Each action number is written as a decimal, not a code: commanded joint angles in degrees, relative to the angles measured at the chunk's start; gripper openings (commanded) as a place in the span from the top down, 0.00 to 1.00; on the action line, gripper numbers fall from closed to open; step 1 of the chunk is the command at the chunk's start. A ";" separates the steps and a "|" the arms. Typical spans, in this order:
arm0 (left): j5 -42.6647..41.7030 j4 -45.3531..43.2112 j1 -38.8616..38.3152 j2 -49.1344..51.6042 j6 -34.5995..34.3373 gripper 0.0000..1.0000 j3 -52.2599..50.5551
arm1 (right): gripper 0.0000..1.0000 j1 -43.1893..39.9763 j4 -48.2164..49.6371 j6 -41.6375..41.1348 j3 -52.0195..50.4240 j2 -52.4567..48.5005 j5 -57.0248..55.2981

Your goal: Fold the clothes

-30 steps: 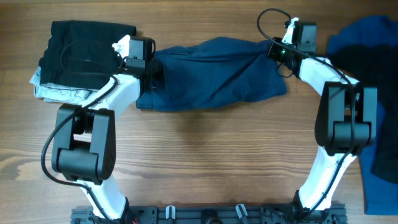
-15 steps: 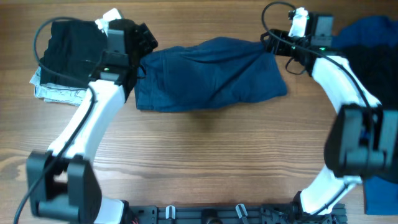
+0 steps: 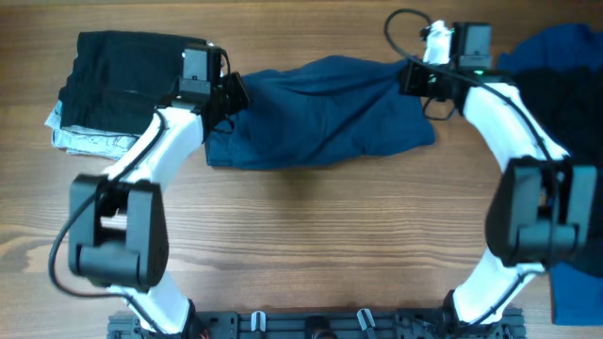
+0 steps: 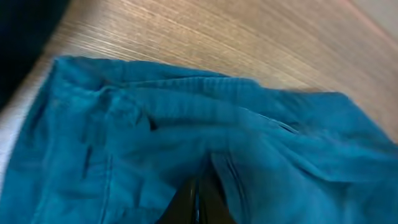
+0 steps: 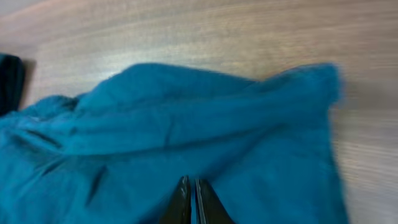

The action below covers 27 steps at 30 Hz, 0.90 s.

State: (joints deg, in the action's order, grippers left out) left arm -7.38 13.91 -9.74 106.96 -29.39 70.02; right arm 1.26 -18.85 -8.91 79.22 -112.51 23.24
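Navy trousers (image 3: 320, 118), left end effector (image 3: 236, 94) shut and empty above one end, right end effector (image 3: 407, 77) other

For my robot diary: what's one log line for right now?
left claw: shut, empty, above trousers | right claw: shut, empty, above trousers

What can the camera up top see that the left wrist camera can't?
Only the overhead view shows both arms, the right gripper and the royal blue cloth at the right edge. Only the left wrist view shows seams and wrinkles up close, below the shut jaws. Both show the trousers, the left gripper shut above them, the black cloth and the wooden table.
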 commanded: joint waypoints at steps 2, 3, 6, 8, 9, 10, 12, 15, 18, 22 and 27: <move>0.17 -6.05 0.22 3.45 0.70 0.96 0.02 | 0.96 3.63 8.48 -0.68 0.15 -6.67 1.25; 0.83 -7.23 0.22 3.98 0.68 0.96 0.02 | 0.96 4.20 10.27 -1.29 0.15 -8.02 1.07; 1.18 -9.53 0.22 5.81 0.39 0.96 0.02 | 0.96 5.33 14.73 -5.64 0.17 -12.24 -1.01; 1.25 -10.38 0.22 7.34 0.26 0.96 0.02 | 0.95 5.64 18.91 -7.41 0.15 -15.10 -1.40; 1.27 -10.73 0.22 7.80 0.28 0.96 0.02 | 0.96 5.64 20.59 -8.11 0.17 -15.96 -1.40; 1.86 -11.52 0.24 8.50 0.31 0.96 0.02 | 0.96 5.64 22.53 -8.24 0.17 -16.74 -1.40; 5.09 -14.27 0.26 10.19 0.70 0.96 0.02 | 0.96 5.64 28.55 -8.50 0.17 -18.40 -1.51; 9.68 -19.10 0.28 12.44 0.72 0.96 0.02 | 0.96 5.64 35.15 -9.68 0.17 -19.10 -3.87; 10.88 -24.57 0.26 14.03 2.29 0.96 0.02 | 0.96 5.64 40.79 -9.73 0.17 -19.17 -4.20; 10.47 -29.07 0.22 12.83 3.74 0.96 0.66 | 0.96 5.62 43.80 -9.46 0.17 -17.55 -1.27; 9.55 -28.57 0.02 3.98 3.72 0.96 1.68 | 0.91 5.22 37.92 -7.58 0.17 -10.43 2.95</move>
State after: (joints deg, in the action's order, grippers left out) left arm 1.54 -14.59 -9.74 119.15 -27.20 70.13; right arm 7.03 22.50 -17.91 79.00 -130.19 21.32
